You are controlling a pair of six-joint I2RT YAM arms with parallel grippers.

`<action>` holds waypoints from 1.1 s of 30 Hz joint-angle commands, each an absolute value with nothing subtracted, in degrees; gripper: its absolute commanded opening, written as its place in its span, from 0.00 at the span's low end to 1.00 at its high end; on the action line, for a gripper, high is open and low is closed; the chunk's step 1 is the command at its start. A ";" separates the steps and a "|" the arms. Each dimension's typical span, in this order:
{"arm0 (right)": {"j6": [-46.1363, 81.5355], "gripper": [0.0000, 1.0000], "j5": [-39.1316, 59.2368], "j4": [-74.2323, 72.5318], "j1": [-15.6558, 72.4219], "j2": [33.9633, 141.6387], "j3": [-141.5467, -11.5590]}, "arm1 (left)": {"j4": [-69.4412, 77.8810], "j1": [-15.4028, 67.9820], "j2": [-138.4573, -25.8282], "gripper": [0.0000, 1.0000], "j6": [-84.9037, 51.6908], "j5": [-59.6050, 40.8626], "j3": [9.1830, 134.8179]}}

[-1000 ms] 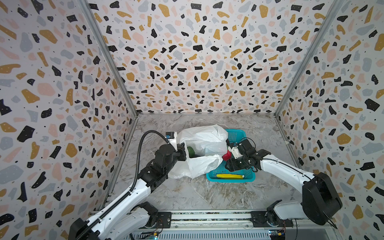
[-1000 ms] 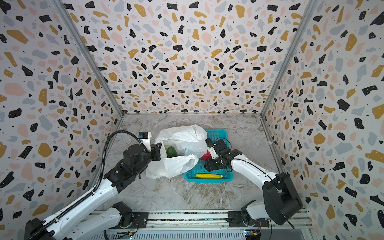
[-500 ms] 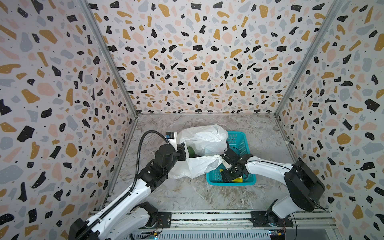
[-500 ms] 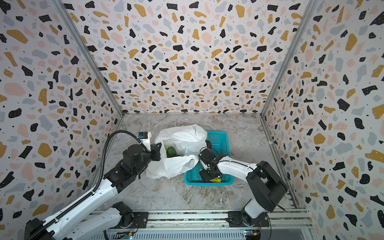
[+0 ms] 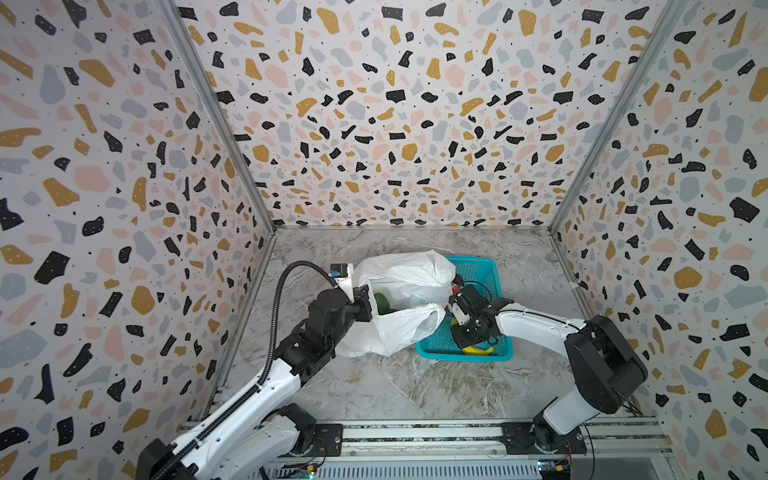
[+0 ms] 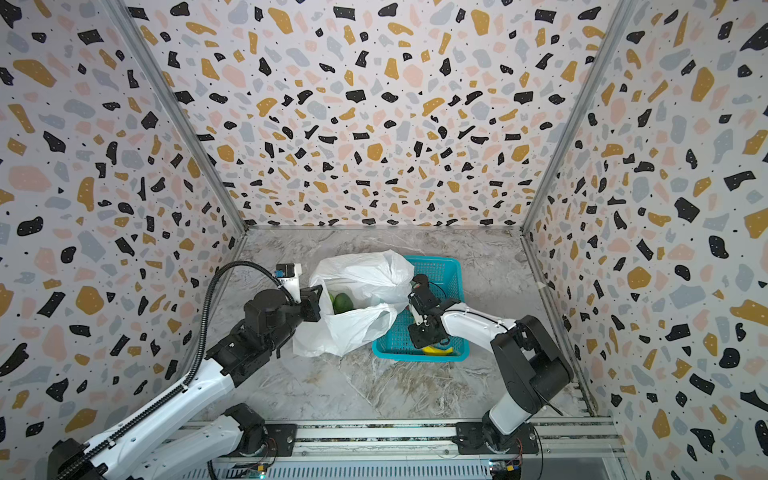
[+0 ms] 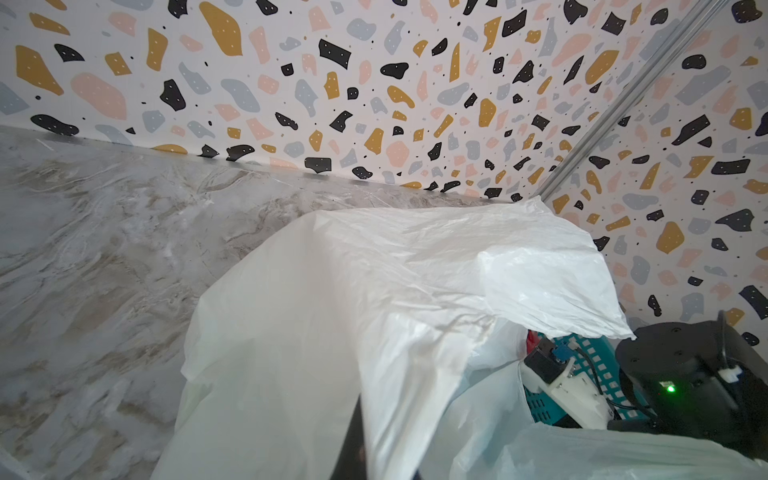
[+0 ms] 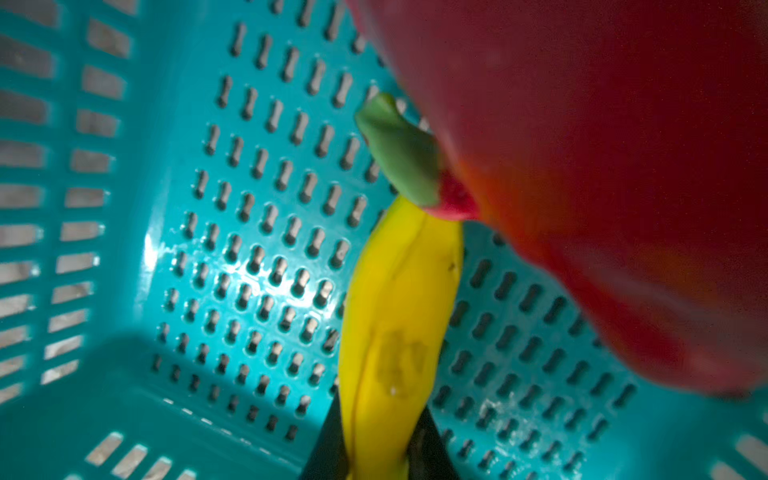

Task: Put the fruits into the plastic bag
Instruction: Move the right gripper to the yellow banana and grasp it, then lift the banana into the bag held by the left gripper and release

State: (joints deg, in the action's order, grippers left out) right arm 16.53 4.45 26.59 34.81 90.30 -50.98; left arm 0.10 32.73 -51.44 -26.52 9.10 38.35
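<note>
Both top views: high, in front, facing down toward back wall; nearly identical coverage of plastic bag (image 5: 399,303) and teal basket (image 6: 446,272), mid-frame. Left wrist view: near, low, facing across bag (image 7: 374,299) to far corner, basket (image 7: 598,365) lower right. Right wrist view: very close, inside basket (image 8: 166,249), banana (image 8: 395,324) centre.

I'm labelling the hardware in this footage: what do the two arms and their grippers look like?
Both arms have white link shells and black joint housings, on black bases on a silver rail. The left arm carries a black corrugated cable hose arching to its wrist, with a white camera mount. The left gripper is black. The right arm has thin black wires at its wrist; the right gripper is black too.
</note>
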 commanded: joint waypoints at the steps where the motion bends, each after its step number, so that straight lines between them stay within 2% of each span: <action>1: 16.74 0.00 5.97 25.16 34.61 82.63 -52.18 | 1.80 32.60 -51.24 0.00 -25.52 9.02 38.25; 7: 16.84 0.00 8.59 21.22 34.67 70.28 -54.08 | 2.26 32.60 -51.43 0.00 -25.23 7.91 38.27; 11: 16.41 0.00 13.11 18.48 34.70 68.62 -57.33 | 2.37 32.55 -51.40 0.00 -24.88 7.08 38.28; 15: 15.72 0.00 17.54 15.53 35.44 71.86 -60.83 | 2.46 32.58 -51.11 0.00 -24.87 6.33 38.23; 27: 11.12 0.00 18.54 15.03 47.27 87.38 -74.73 | 2.44 32.59 -51.04 0.00 -24.66 5.61 38.14; 33: 11.01 0.00 21.22 13.13 51.05 90.99 -76.38 | 2.45 32.61 -50.75 0.00 -24.84 5.71 37.88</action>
State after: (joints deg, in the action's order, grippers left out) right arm 11.68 19.05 14.81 50.17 90.87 -74.41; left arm 0.12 32.73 -51.46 -25.67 6.26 38.37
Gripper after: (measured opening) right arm 0.187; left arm 0.047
